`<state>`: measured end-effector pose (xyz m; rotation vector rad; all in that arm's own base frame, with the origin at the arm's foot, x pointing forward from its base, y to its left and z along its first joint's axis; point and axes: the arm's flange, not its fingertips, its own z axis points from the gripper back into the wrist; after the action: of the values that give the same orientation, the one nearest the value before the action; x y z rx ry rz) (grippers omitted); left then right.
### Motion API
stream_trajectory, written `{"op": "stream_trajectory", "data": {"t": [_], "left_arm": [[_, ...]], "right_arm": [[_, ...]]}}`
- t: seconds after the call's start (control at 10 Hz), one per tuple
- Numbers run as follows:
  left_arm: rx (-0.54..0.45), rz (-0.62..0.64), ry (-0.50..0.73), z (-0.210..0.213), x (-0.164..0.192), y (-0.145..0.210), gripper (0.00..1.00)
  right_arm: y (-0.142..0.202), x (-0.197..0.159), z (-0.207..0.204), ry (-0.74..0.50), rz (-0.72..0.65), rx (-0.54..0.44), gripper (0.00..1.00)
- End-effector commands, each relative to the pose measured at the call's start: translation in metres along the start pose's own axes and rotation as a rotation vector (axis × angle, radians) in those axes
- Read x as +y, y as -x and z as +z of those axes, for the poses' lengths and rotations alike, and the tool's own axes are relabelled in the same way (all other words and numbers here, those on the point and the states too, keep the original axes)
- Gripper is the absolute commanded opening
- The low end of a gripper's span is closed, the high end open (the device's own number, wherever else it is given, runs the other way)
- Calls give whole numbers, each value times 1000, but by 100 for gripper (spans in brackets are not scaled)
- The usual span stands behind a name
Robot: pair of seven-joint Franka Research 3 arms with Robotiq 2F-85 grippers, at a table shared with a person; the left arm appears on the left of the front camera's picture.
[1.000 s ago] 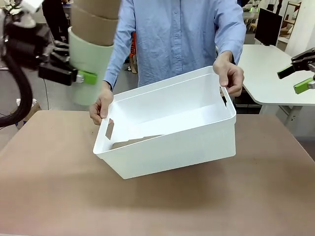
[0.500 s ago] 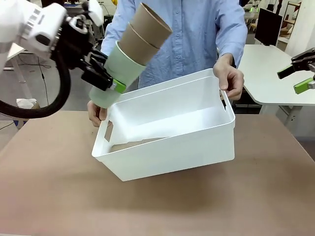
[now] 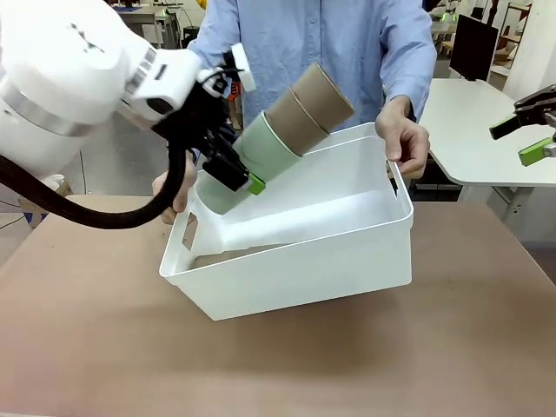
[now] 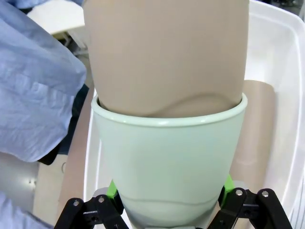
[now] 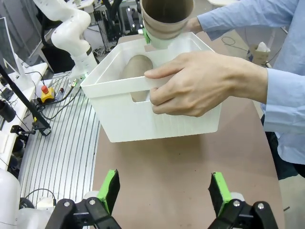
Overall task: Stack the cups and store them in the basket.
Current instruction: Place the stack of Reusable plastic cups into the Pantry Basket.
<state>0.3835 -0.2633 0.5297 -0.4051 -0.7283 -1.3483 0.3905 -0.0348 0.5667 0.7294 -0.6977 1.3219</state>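
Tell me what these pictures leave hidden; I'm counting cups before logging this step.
- How many tan-brown tapered cups are nested: front view shows two rims, the rest sit inside the pale mint green cup.
- Left end effector pads: left wrist view, covered by the mint cup.
- White rectangular plastic basket floor: front view, near wall blocks part.

Brown matte table [image 3: 95, 339] across the lower frame, front view. Held above it in the person's hands at centre: white basket [image 3: 304, 261], tilted, near edge down but clear of the tabletop, far side lifted toward the upper right.
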Motion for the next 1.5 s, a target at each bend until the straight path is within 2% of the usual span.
{"op": "stream_trajectory", "data": {"t": [0.0, 0.7, 1.4], "left_arm": [[41, 28, -17, -14, 10, -10, 86], [180, 1, -28, -66, 12, 8, 86], [275, -42, -29, -112, 22, 14, 86]], "right_arm": [[-4, 0, 2, -3, -13, 0, 100], [-4, 0, 2, -3, -13, 0, 100], [-4, 0, 2, -3, -13, 0, 100]]}}
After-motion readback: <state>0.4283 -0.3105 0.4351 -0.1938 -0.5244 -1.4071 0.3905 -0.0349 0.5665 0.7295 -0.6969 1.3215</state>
